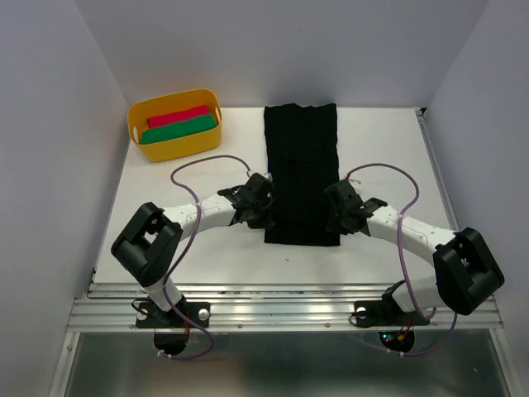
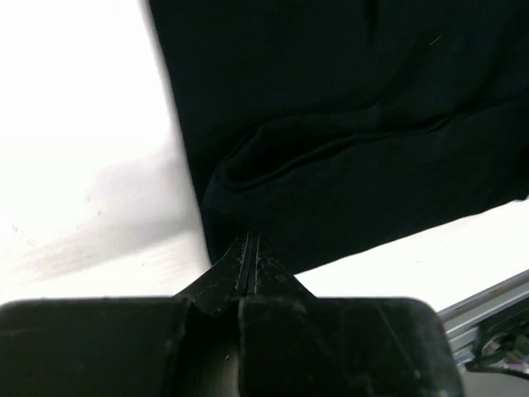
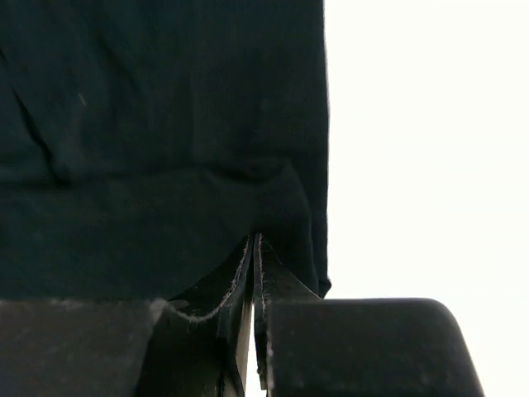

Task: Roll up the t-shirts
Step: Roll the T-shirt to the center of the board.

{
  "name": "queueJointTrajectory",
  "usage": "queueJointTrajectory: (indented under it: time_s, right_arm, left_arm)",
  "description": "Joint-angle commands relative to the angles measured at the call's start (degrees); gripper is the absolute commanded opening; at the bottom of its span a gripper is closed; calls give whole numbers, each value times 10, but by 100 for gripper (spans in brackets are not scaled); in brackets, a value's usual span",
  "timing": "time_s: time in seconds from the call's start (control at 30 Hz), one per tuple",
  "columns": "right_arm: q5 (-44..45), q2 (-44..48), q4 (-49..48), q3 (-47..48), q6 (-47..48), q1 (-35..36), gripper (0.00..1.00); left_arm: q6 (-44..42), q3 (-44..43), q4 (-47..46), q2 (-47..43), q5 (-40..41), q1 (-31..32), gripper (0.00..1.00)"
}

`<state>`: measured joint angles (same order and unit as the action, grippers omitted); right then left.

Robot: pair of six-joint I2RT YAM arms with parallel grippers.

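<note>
At the near edge of the white table [image 1: 388, 157] the two arms reach forward and bend inward toward each other, one on each side of the black t-shirt [image 1: 302, 165]. The left gripper [image 1: 264, 213] sits at the shirt's left edge near its near end, and the left wrist view shows its fingers [image 2: 245, 258] pressed together on the cloth, which puckers into a soft fold just beyond the tips. The right gripper [image 1: 337, 217] sits at the opposite edge at about the same place along the shirt. Its fingers [image 3: 263, 266] are likewise closed on the hem, with the fabric bunched slightly where they pinch. The shirt itself lies flat in the middle of the table as a long narrow strip, running from just past the grippers to the far edge. At the far left corner, well apart from the shirt, stands a yellow tub [image 1: 139, 124] holding a red cloth [image 1: 178, 116] and a green cloth [image 1: 178, 130], both folded and lying side by side.
</note>
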<state>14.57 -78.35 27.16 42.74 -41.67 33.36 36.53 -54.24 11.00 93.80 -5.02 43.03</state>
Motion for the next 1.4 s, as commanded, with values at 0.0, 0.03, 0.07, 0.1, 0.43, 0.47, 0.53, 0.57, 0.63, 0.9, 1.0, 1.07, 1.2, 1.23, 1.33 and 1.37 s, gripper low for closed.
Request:
queueJointTrajectory:
  time_s: [0.0,0.03,0.07,0.1,0.43,0.47,0.53,0.57,0.63,0.9,1.0,1.07,1.2,1.23,1.33,1.37]
  right_arm:
    - [31,-3,7,39,26,-22,8]
    - [31,-7,6,45,30,-29,8]
    - [33,-15,5,46,32,-29,8]
    - [37,-20,4,48,34,-36,8]
    - [26,-87,-28,43,55,-55,7]
    - [23,-91,-28,42,55,-55,7]
    - [18,-81,-25,40,55,-55,6]
    - [16,-74,-23,40,56,-55,6]
    - [21,-53,-15,42,56,-55,7]
    - [4,39,30,38,60,-80,26]
    - [-43,64,29,16,53,-107,50]
    - [-72,76,27,4,48,-114,59]
    - [-120,103,23,-25,26,-130,69]
    - [-138,115,19,-41,21,-130,70]
    - [-165,128,4,-77,1,-136,70]
    - [-171,135,-9,-86,-9,-142,70]
  left_arm:
    - [-20,-48,10,7,11,-3,0]
    - [-20,-50,9,9,11,-3,0]
    - [-20,-53,9,15,11,-3,0]
    - [-20,-54,6,17,12,-3,0]
    - [-23,-67,-5,85,13,-7,0]
    - [-23,-72,-4,91,13,-8,0]
    - [-24,-78,4,88,6,-8,0]
    - [-24,-79,4,82,4,-8,0]
    - [-25,-84,17,56,11,-8,0]
    - [-14,-73,66,-38,38,-9,0]
    - [7,-42,66,-71,37,-10,7]
    - [23,-23,61,-90,36,-10,23]
    - [64,30,39,-143,20,-10,74]
    - [77,54,23,-152,11,-10,78]
    - [99,94,-10,-173,-8,-11,79]
    - [102,103,-16,-174,-12,-11,77]
